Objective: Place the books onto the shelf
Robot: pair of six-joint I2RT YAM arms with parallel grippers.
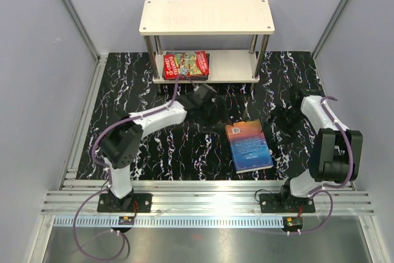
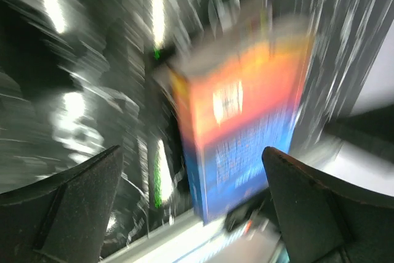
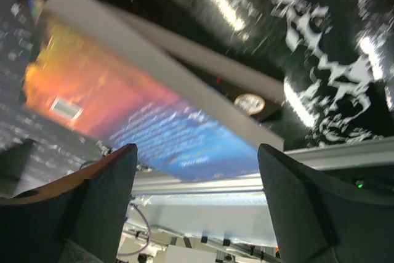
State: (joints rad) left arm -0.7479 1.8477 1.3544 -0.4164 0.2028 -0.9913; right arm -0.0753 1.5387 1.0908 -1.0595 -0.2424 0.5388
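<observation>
The right end effector (image 3: 197,152) is released, spread wide and empty, at 2 o'clock of the orange-blue book (image 1: 249,146), which lies flat on the tabletop (image 1: 123,90). The left end effector (image 1: 206,100), equally wide, hangs at its 10 o'clock. A red book (image 1: 186,64) sits on the lower tier of the shelf (image 1: 206,15) at 12 o'clock. Risk: both arms closing on one thin book may collide.

A: Where is the shelf (image 1: 206,15)?
B: Centred at the table's (image 1: 123,90) rear edge; the first book (image 1: 186,64) lies on its lower board, left end.
A: And the second book (image 1: 249,146)?
B: Flat on the table, right of centre, toward the front edge.
</observation>
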